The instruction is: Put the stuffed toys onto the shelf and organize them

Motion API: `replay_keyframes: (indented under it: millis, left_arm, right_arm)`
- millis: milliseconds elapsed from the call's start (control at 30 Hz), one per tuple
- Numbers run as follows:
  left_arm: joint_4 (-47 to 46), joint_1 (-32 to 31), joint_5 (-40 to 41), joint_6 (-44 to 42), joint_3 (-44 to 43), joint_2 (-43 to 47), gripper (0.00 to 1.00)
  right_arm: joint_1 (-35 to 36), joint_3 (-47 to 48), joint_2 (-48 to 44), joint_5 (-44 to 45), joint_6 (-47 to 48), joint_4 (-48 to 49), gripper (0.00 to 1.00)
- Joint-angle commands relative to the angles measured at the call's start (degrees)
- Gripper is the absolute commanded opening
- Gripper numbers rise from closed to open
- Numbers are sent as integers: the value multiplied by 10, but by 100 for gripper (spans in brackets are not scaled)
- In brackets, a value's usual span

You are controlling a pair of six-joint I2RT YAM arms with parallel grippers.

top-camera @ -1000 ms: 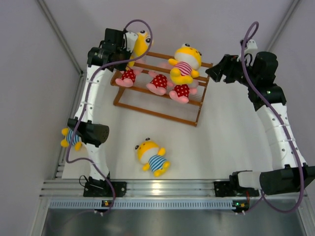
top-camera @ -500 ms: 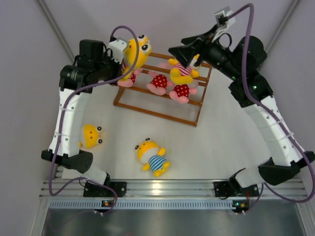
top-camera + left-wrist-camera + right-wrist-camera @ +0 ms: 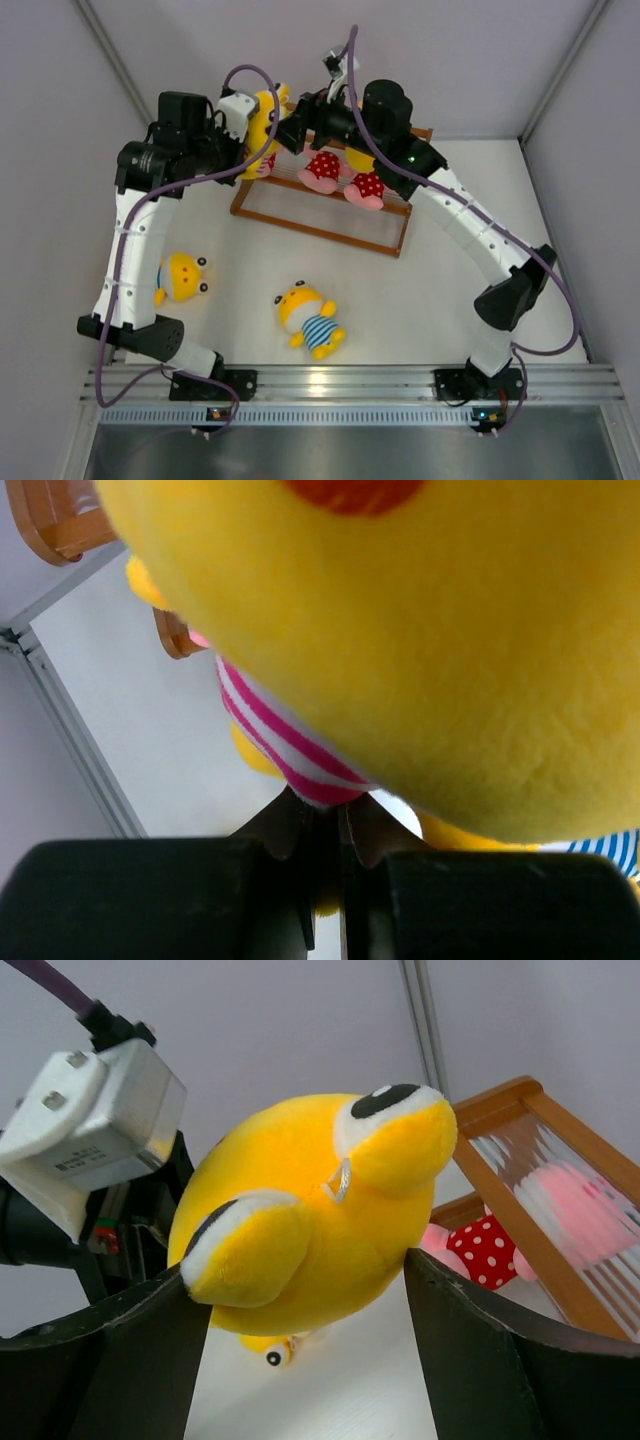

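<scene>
Holds the yellow toy [image 3: 262,112] by its pink-striped shirt in the clenched left end effector [image 3: 335,815], off the shelf's [image 3: 320,226] left end above tabletop [image 3: 450,260], released right end effector [image 3: 305,1275] straddling its head; shows the pinch only from the left wrist, the straddle only from the right.

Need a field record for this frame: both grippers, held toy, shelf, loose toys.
left gripper: shut on the shirt of the pink-striped yellow toy, held up at the shelf's left end
right gripper: open, jaws either side of that toy's head, not closed
shelf: three pink toys in red dotted outfits visible
table: blue-striped yellow toy; plain-looking yellow toy near the left arm
</scene>
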State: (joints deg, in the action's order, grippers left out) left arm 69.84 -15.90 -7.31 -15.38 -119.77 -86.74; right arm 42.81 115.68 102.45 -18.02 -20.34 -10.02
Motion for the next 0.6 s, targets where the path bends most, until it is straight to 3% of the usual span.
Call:
replay_keyframes:
  millis: [0,33,67,100,133,167,233,333,367,500,567]
  left_arm:
    - [-38,-6,-42,-10,-7,12,0]
    - [-39,-6,-46,-15,-5,17,0]
    - [-39,-7,-52,-17,-5,17,0]
    - [-39,-6,-52,-19,-2,19,0]
    - [-38,-7,-51,-28,1,25,0]
    - [-39,-7,-49,-32,3,29,0]
    - [-39,-7,-46,-45,13,43,0]
    - [-39,-7,-56,-54,19,72,55]
    - [-40,-7,-59,-56,16,80,79]
    - [-40,-6,-63,-57,-19,116,92]
    - [-41,-7,-57,-56,-29,132,93]
  right_arm:
    - [18,39,5,4,-15,45,74]
    - [18,39,9,5,-24,47,68]
    - [19,41,17,4,-29,49,47]
    - [18,42,21,-1,-41,58,34]
    - [18,42,23,-10,-45,62,14]
    - [18,41,27,-17,-51,67,4]
    - [15,39,28,-25,-66,78,0]
    - [-2,11,13,-28,-106,114,0]
    - [-7,-1,0,-32,-121,132,0]
    - [-41,-24,-22,-42,-183,171,0]
    - [-54,-24,-30,-47,-198,178,0]
